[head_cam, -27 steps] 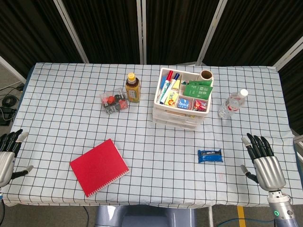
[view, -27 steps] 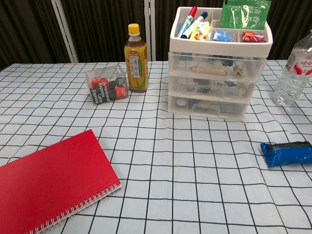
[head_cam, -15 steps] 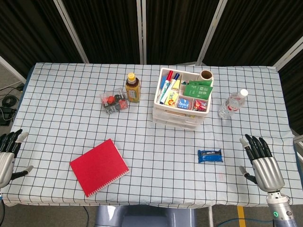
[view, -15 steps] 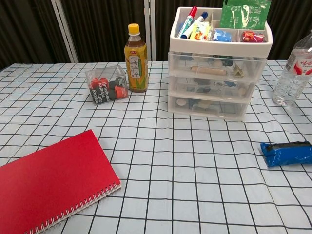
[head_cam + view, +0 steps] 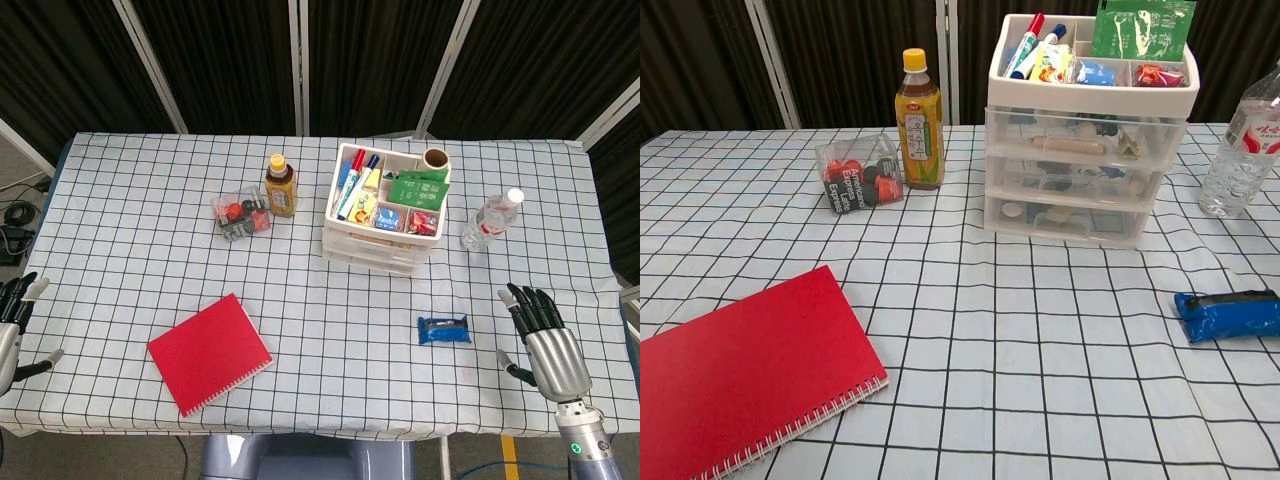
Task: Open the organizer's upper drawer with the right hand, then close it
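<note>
The right hand [image 5: 545,340] is hovering at the near right edge of the table [image 5: 130,200], fingers [image 5: 528,305] spread apart and pointing away from the robot, holding nothing. The left hand [image 5: 12,325] is sitting at the near left edge, partly cut off by the frame, its fingers apart and gripping nothing.

Just to the left of the right fingers, a blue packet [image 5: 443,329] is lying flat, its long axis running side to side. Well to the left of it, a red notebook [image 5: 209,353] is resting at a slant.

Farther out beyond the right fingertips and off to their left, the organizer [image 5: 1088,130] is standing upright, its drawer fronts facing the robot and its long side running left to right. The upper drawer [image 5: 1085,136] is sitting flush with the two below it, closed. An open tray on top is holding markers [image 5: 1025,45] and small packets.

Ahead of the right fingertips, a water bottle [image 5: 491,221] is standing just right of the organizer. To the organizer's left, a tea bottle [image 5: 919,120] and a clear box [image 5: 859,172] are standing side by side.
</note>
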You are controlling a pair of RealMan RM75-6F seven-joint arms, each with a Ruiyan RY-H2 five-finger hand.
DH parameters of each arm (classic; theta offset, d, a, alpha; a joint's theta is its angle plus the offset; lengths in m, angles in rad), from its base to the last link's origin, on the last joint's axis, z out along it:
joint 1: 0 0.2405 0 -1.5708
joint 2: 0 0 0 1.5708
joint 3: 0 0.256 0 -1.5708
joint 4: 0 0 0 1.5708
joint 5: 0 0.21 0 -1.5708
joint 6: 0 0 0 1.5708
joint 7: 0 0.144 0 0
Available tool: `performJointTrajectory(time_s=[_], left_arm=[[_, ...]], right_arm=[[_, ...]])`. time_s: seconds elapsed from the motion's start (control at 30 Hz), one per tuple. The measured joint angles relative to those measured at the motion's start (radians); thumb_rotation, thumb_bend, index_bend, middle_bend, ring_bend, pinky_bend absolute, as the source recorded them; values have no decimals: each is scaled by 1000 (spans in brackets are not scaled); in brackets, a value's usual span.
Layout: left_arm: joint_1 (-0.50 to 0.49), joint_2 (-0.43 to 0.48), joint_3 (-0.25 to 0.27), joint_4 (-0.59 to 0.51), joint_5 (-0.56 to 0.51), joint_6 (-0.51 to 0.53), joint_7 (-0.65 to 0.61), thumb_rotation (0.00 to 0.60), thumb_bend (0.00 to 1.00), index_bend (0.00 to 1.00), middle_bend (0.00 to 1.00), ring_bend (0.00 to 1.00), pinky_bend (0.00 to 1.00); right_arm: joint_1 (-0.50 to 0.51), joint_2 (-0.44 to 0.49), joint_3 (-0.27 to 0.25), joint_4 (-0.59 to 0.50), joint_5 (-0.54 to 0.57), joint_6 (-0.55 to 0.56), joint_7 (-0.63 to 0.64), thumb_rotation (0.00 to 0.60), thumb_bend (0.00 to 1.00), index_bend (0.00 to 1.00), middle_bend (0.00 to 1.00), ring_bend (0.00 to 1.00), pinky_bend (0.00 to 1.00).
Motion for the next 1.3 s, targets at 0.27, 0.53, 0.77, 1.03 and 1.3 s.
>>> performJointTrajectory(time_s=[0.27, 0.53, 0.77, 1.03, 1.3], left_arm=[[10, 8, -1, -5, 14, 24, -19, 600, 154, 0, 0, 0, 0], [12, 13, -2, -6, 21, 31, -32, 600, 155, 0, 0, 0, 0], [19, 20, -5, -5, 28, 49, -52, 600, 155, 0, 0, 0, 0], [20, 25, -5, -5, 28, 46, -68, 600, 154, 0, 0, 0, 0], [23, 34, -6, -7, 27, 47, -92, 600, 154, 0, 0, 0, 0]], right_arm=[[51, -18, 44, -128, 72, -91, 220, 600, 431, 53, 914, 925, 801], [144, 1, 93, -344, 209, -333, 570, 600, 480, 51, 922, 932, 808], [221, -85, 135, -381, 331, -452, 609, 600, 489, 50, 922, 932, 808], [278, -183, 184, -357, 467, -516, 584, 600, 492, 47, 922, 930, 808], [303, -282, 230, -267, 558, -526, 554, 600, 492, 47, 922, 930, 808]])
